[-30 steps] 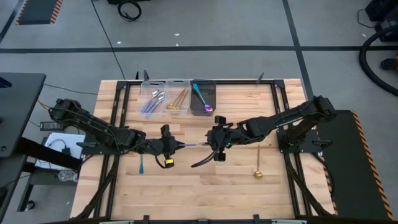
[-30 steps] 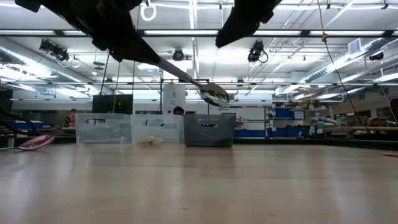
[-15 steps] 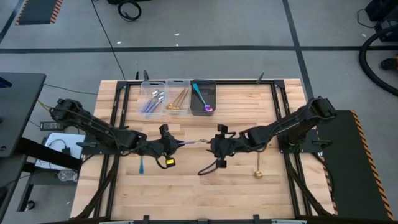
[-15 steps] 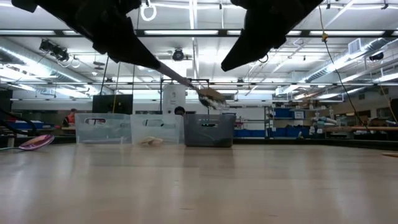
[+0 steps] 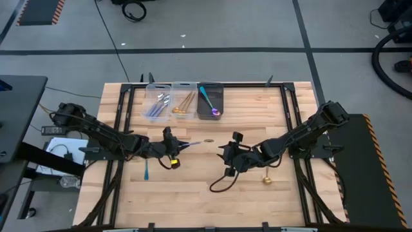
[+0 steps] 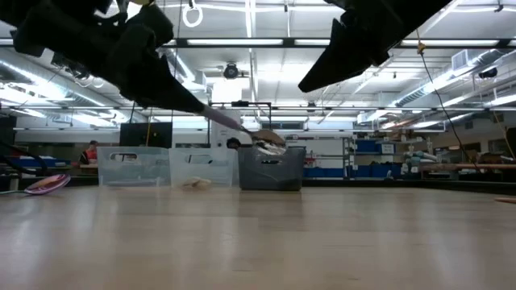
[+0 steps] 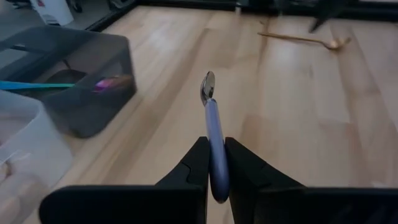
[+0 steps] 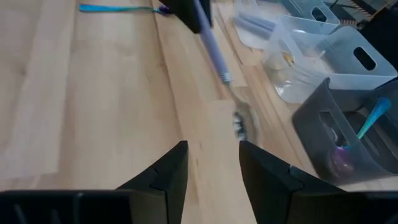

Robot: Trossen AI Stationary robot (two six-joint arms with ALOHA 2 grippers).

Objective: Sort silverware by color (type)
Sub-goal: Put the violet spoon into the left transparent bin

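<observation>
A spoon with a lilac handle and a silver bowl (image 5: pixel 207 140) hangs above the table's middle, and my left gripper (image 5: pixel 175 145) is shut on it. My right gripper (image 5: pixel 223 154) stands open just to the near right of the spoon's bowl (image 8: pixel 239 121), touching nothing. A gold spoon (image 5: pixel 266 171) lies flat on the table at the right. A teal-handled spoon (image 5: pixel 146 171) lies flat at the near left. Three bins stand at the far edge: one (image 5: pixel 158 102) with lilac spoons, one (image 5: pixel 184 102) with gold ones, and a dark one (image 5: pixel 210 102) with a teal and purple spoon. My left gripper pinches the spoon's lilac handle (image 7: pixel 214 163) near its free end between its two fingers. The fingers come from the table's left, slanting a little down, and lie along the handle. The spoon sticks out past them toward the right, bowl (image 7: pixel 207 87) foremost, clear of the table.
Black frame rails (image 5: pixel 122 109) run along the table's left and right sides. A dark cable (image 5: pixel 219 183) loops in the air over the wood from my right gripper. Bare wood lies between the bins and the two grippers.
My right gripper has drawn back from the spoon's bowl toward the near edge and gone down, still open. My left gripper has sunk a little with the spoon, whose bowl now hangs lower.
</observation>
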